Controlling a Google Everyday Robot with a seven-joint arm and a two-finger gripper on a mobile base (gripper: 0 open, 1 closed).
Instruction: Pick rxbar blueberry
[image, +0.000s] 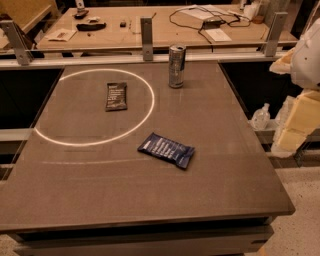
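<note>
Inspection findings for your review, operator.

1. The rxbar blueberry (166, 150) lies flat on the grey table (150, 200), near its middle, white lettering facing up. Its long axis runs slantwise, left end farther from the camera. It sits just outside the white ring (150, 107) marked on the tabletop, at the ring's lower right, and nothing touches it.

2. The gripper (297, 122) hangs at the right edge of the view, beyond the table's right side and well apart from the bar. It appears pale yellow under a white arm section (307, 55). You cannot tell from this view whether it is parted or closed; nothing is seen in its grasp.

3. A smaller black-brown bar (116, 96) lies flat inside the ring, in its upper part, well apart from the blue bar.

4. A silver can (176, 66) stands upright near the table's far edge, just right of the ring.

5. A clear bottle (260, 117) stands off the table's right side, near the gripper.

6. A wooden desk (165, 30) behind carries cables and papers.
</note>
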